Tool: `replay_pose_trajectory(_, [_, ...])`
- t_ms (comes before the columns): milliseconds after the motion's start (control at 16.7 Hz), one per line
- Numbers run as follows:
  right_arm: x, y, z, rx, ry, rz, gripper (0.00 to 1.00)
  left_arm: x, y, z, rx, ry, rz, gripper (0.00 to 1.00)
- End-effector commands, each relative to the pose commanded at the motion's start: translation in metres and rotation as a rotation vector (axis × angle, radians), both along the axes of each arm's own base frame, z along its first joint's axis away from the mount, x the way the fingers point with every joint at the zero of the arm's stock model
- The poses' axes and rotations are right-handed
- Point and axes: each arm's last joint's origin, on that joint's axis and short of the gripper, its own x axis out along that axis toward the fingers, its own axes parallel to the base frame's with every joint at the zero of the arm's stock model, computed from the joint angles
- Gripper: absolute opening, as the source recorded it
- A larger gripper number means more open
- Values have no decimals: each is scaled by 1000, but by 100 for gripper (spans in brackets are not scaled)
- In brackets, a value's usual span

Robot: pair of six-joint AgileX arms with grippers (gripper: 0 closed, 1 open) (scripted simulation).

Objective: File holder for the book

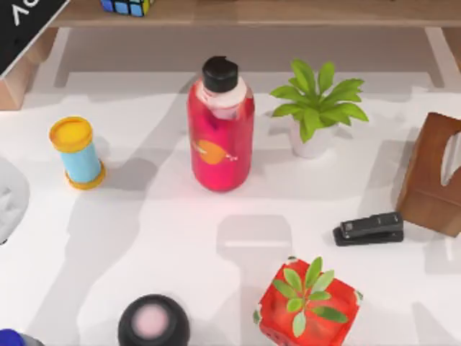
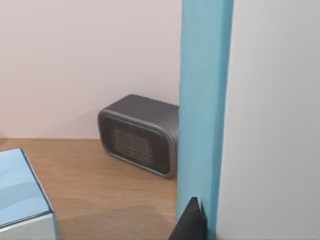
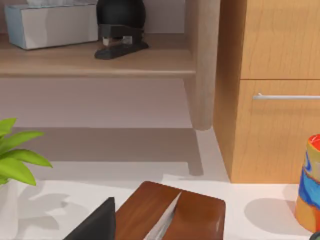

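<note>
The book (image 1: 21, 29), black with white lettering, loomed at the far-left corner of the top view. It looked large and tilted, so I judged it was lifted clear of the table so that it could be carried to the file holder without brushing the clutter.

In the left wrist view the left gripper (image 2: 190, 222) sat hard against a tall blue slab (image 2: 205, 100) with a pale face beside it. This was possibly the book seen edge-on, though the view was too close to be sure. Whether that gripper was clamped on it I could not tell. Beyond the gripper, at its own height, a grey speaker (image 2: 140, 135) stood on the wooden shelf (image 2: 100, 190), which suggested the arm was raised to shelf level.

Well below and off to the side of the left gripper, the red bottle (image 1: 220, 126) and the potted plant (image 1: 315, 108) stood upright on the table.

The right gripper (image 3: 95, 222) hung idle short of the brown tissue box (image 3: 170, 215) at the table's right side, and its state was also unclear.
</note>
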Motion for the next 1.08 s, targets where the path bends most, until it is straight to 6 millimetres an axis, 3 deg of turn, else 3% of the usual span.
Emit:
replay_pose_trajectory(600, [0,0,0,0,0,0,100,1,-3,-1,9,12,-3,0])
replay_pose_trajectory(840, [0,0,0,0,0,0,100,-2,-1,16,-6,-12,-3,0])
replay_pose_trajectory(1080, [0,0,0,0,0,0,100,-1,-1,15,1,0,-3,0])
